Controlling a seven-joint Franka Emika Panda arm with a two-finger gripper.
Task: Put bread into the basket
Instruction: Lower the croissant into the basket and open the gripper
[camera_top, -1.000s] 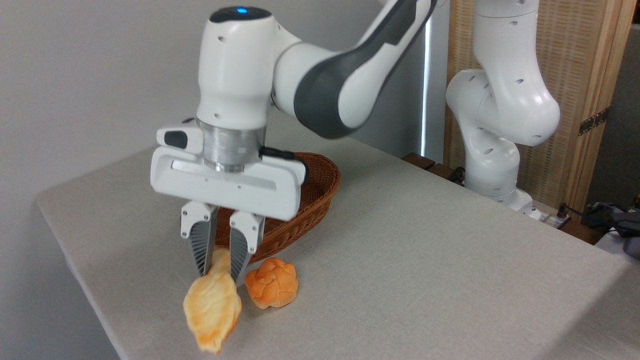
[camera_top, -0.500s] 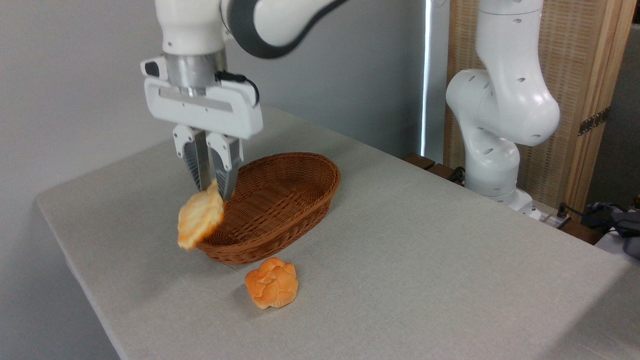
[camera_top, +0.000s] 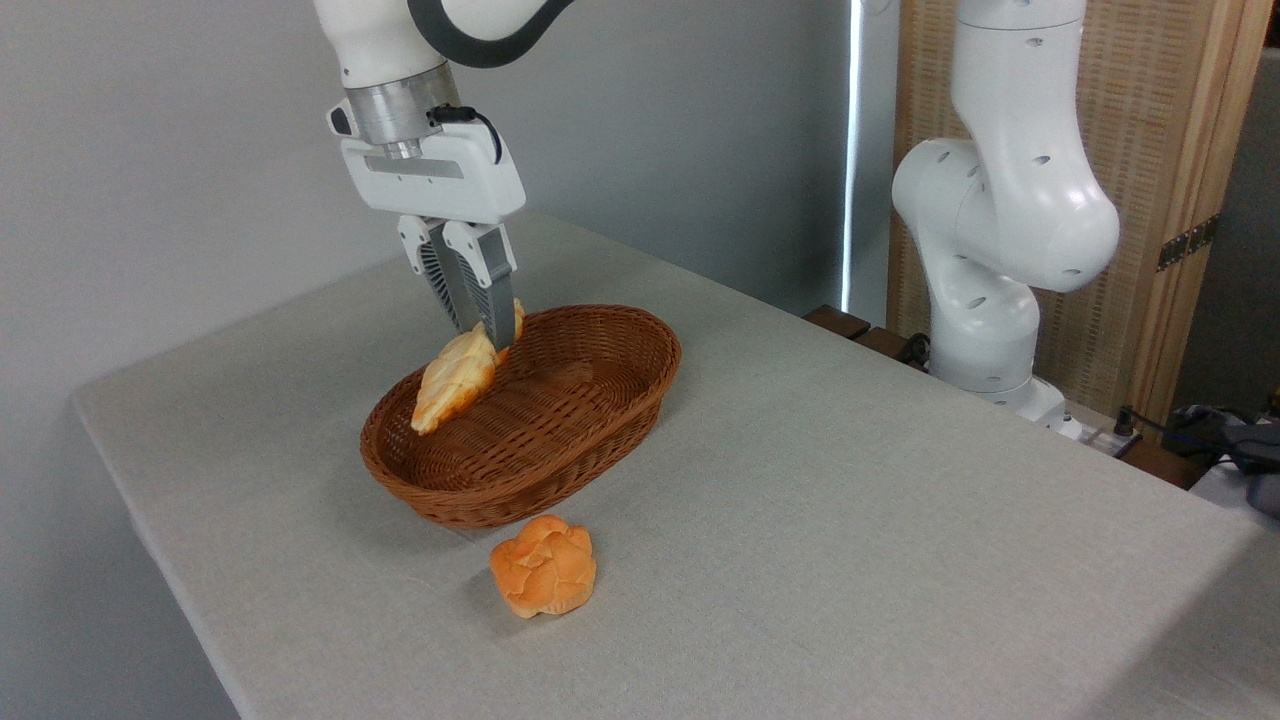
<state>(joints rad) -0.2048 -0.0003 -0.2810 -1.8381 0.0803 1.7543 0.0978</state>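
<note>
While clamped on bread (camera_top: 455, 377), hand (camera_top: 482, 332) hangs over basket (camera_top: 600, 425) w/ loaf tilted.

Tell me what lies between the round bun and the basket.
Nothing: in the camera view only a narrow strip of bare table separates the round bun from the basket.

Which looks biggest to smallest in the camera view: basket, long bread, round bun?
1. Basket, clearly largest.
2. Long bread, held in the claw over the basket.
3. Round bun on the table.
Bread and bun look close; the bun sits nearer the camera, so that order is unsure.
</note>
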